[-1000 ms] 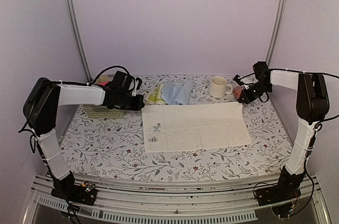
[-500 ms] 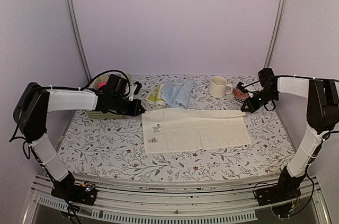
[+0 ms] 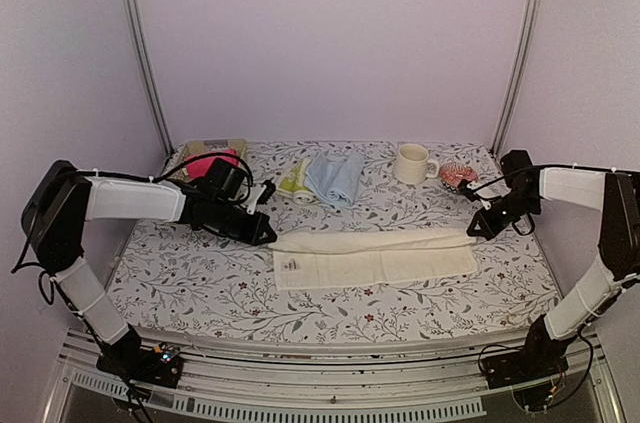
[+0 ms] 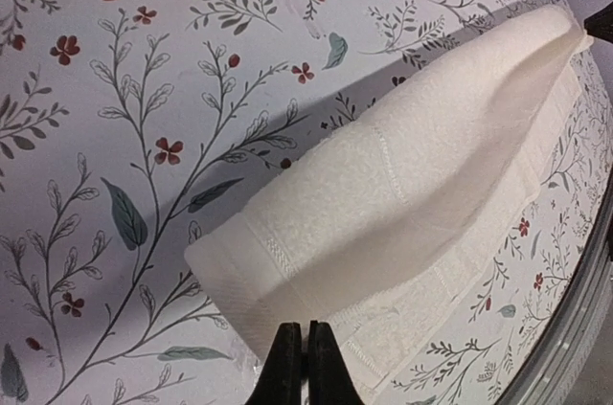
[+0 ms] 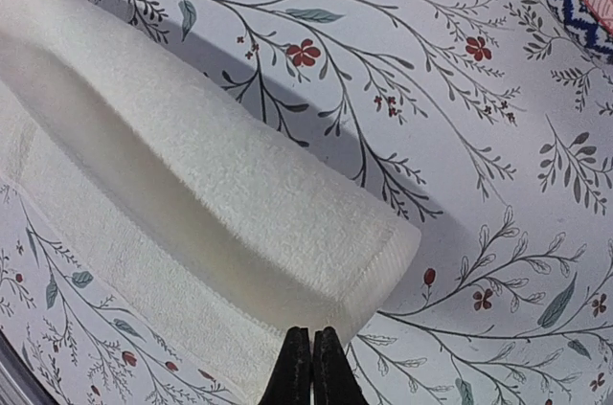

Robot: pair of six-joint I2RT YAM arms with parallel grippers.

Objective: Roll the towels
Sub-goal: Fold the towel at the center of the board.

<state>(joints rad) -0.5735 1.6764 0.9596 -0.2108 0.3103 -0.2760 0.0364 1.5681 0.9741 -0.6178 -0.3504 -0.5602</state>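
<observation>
Folding cream towel (image 3: 375, 261) over with left hand (image 3: 266, 238) and right hand (image 3: 473, 231) clenched, seemingly on corners just ahead; next: lowering, releasing.

cream mug (image 3: 410, 164), mesh basket (image 3: 194, 147), floral table (image 3: 200, 273)

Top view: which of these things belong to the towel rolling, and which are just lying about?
Job: cream towel, light blue towel, yellow-green towel, pink towel.
Lying about: basket, cream mug, red patterned piece.
</observation>
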